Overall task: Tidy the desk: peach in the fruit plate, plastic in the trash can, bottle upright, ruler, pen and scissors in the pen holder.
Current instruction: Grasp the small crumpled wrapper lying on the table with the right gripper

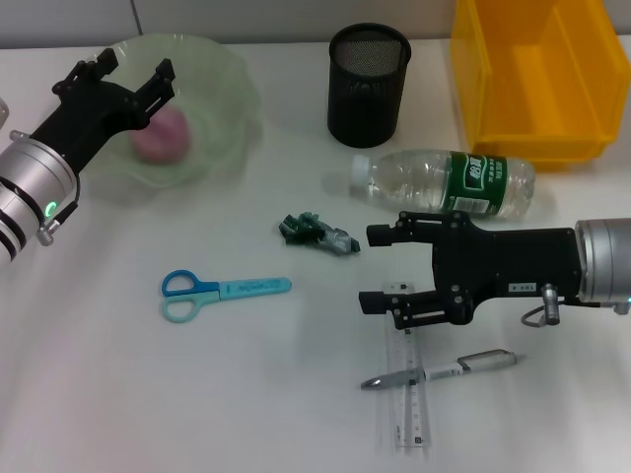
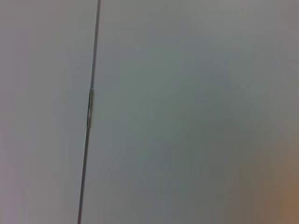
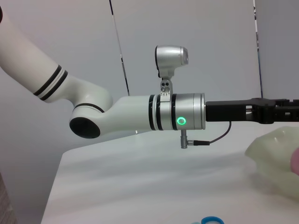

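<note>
Left hand [image 1: 123, 67] hangs over the green plate [image 1: 212, 69] at 10 o'clock on the surface [image 1: 118, 394], fingers spread, grasping nothing; peach [image 1: 163, 135] lies in the plate beneath it. Right hand [image 1: 373, 266] released, low at 4 o'clock, above the ruler [image 1: 412, 409], pen [image 1: 444, 371] crossing it. Bottle [image 1: 444, 182] lies on its side, green label unreadable. Plastic scrap [image 1: 317, 233] at centre. Scissors [image 1: 222, 294] at 8 o'clock. Mesh holder [image 1: 368, 84] at 12, yellow bin [image 1: 527, 79] at 1.
</note>
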Controlling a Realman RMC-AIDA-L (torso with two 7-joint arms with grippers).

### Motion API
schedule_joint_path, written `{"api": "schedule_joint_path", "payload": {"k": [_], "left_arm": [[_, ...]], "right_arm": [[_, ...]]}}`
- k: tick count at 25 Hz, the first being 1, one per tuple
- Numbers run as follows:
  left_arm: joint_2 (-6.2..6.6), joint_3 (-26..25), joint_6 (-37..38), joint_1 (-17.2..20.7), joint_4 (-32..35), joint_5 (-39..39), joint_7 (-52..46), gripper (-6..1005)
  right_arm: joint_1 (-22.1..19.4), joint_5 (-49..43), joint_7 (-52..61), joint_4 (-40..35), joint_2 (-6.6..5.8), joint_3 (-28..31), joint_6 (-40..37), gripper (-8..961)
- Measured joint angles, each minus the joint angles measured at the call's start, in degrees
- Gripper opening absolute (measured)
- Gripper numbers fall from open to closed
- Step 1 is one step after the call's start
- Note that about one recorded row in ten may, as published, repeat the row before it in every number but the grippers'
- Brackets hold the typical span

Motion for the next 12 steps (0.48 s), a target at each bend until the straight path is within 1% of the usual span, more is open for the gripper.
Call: {"api": "schedule_joint_path", "payload": {"k": [3, 6, 9, 11, 12], "left_arm": [[0.00, 0.0, 0.1, 0.0, 0.1, 0.0, 0.0, 795], [0.05, 0.3, 0.7, 0.0, 0.1, 0.1, -0.5, 794], [0.25, 1.7, 3.0, 0.5, 0.1, 0.4, -1.9, 794], [0.47, 4.3, 6.1, 1.5, 1.1, 0.5, -5.1, 793], [0.75, 8.9, 9.8, 3.4, 3.4, 0.5, -9.7, 793]], "right_arm": [[0.1, 0.0, 0.0, 0.0, 0.05, 0.0, 0.3, 816], [0.1, 0.0, 0.0, 0.0, 0.08, 0.0, 0.5, 816], [0.1, 0.0, 0.1, 0.0, 0.09, 0.0, 0.6, 816], [0.0, 0.0, 0.1, 0.0, 0.10, 0.1, 0.6, 816], [0.0, 0.0, 0.1, 0.0, 0.10, 0.4, 0.6, 816]]}}
